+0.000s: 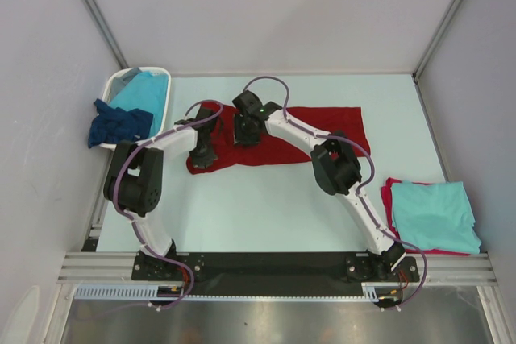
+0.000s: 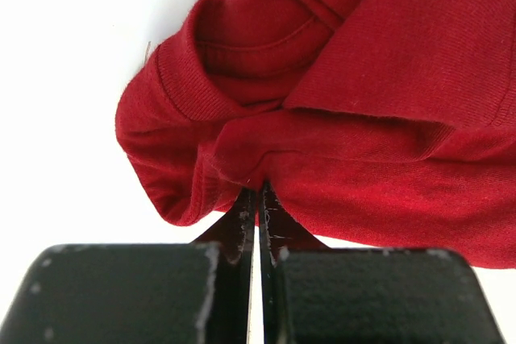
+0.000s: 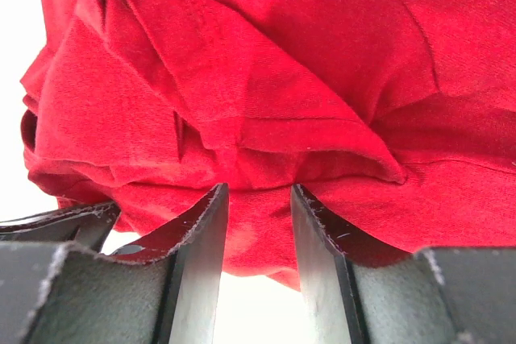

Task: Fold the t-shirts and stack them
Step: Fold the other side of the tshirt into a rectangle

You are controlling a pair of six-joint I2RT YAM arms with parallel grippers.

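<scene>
Near right corner: a folded turquoise shirt [image 1: 435,215] lies on a red shirt [image 1: 387,196], whose rim shows along the pile's left side. The pile sits close to the right edge of the table [image 1: 266,207]. The table is bare from the arm bases out to the dark red shirt [image 1: 322,125], full width save for that pile.

Mid-table: the dark red shirt is spread long, left to right, with its left end bunched. The left gripper [image 2: 256,195] is clenched on a rolled fold at the shirt's near left corner, jaws almost touching. The right gripper [image 3: 256,199] is to its right and farther out, over the bunched part. It is released, jaws parted, tips against the crumple, cloth bulging between them.

A bare strip runs beyond the shirt to the far edge, and the table is also bare on its right.

Far left corner: a basket [image 1: 113,86] with a loose turquoise shirt [image 1: 147,90] inside and a navy shirt [image 1: 119,125] draped over its near rim.
</scene>
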